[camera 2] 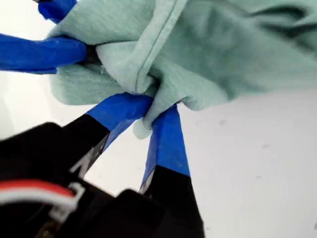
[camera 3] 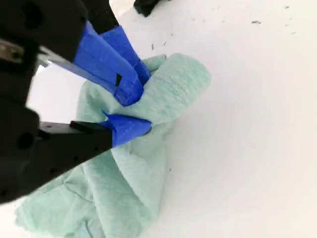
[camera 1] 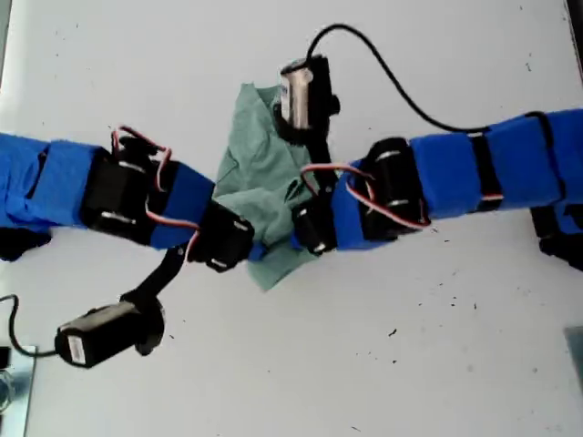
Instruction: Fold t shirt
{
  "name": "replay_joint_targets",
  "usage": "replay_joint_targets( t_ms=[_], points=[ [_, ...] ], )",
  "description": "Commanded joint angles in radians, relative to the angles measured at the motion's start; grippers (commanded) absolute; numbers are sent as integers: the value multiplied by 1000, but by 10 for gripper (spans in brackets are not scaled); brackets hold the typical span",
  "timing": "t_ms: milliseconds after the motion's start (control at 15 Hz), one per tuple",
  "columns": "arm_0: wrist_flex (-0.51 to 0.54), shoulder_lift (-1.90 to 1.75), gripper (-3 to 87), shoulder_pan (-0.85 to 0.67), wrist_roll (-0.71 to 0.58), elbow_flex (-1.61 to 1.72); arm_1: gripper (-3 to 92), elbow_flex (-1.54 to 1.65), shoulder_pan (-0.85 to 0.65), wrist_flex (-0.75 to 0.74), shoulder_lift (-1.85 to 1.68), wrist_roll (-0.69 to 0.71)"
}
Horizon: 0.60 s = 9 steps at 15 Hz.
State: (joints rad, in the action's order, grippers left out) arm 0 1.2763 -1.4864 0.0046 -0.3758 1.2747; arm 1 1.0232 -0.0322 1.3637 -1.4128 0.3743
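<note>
Shirt: the t shirt point(camera 1: 262, 177) lies bunched mid-surface point(camera 1: 437, 346) between both arms.
Tools: my first tool point(camera 2: 151, 115) and my second tool point(camera 3: 132, 110) each pinch cloth.
Risk: opposing pulls could tighten the wad or slip a shallow pinch.

Bare table point(camera 1: 437, 364) surrounds arms.

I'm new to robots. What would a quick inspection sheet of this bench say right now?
Surface: white table, dotted with small dark specks.
Job's things: t shirt, bunched and crumpled between the two arms, not flat.
Clutter: nothing seen.
Pincers: my first gripper is shut on a fold of the cloth; my second gripper pinches another bunch.
Cables: black cable loops across the table; red and white wires on the arms.
Surroundings: dark objects at the exterior view's edges, unclear.
</note>
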Motion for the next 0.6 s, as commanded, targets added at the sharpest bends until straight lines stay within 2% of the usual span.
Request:
replay_joint_targets(
  t_ms=[0, 67, 133, 200, 267, 400, 533],
  points=[
    [-14, -104, -1, -129, -51, 72, -2, 12, -140, -35, -110, 60],
    [-14, -106, 42, -173, -69, 94, 1, 20, -176, -80, -123, 89],
    [-3, -114, 164, -207, -80, 97, 30, 31, -213, -149, -138, 126],
    [-5, -138, 225, -241, -106, 100, 46, 72, -249, -250, -176, 164],
    [-15, -189, 264, -278, -117, 118, -28, 127, -301, -356, -218, 163],
    [-41, -337, 287, -390, -106, 201, 19, 229, -380, -457, -299, 44],
    [-37, -449, 330, -511, -112, 287, 22, 446, -443, -600, -505, 34]
  ],
)
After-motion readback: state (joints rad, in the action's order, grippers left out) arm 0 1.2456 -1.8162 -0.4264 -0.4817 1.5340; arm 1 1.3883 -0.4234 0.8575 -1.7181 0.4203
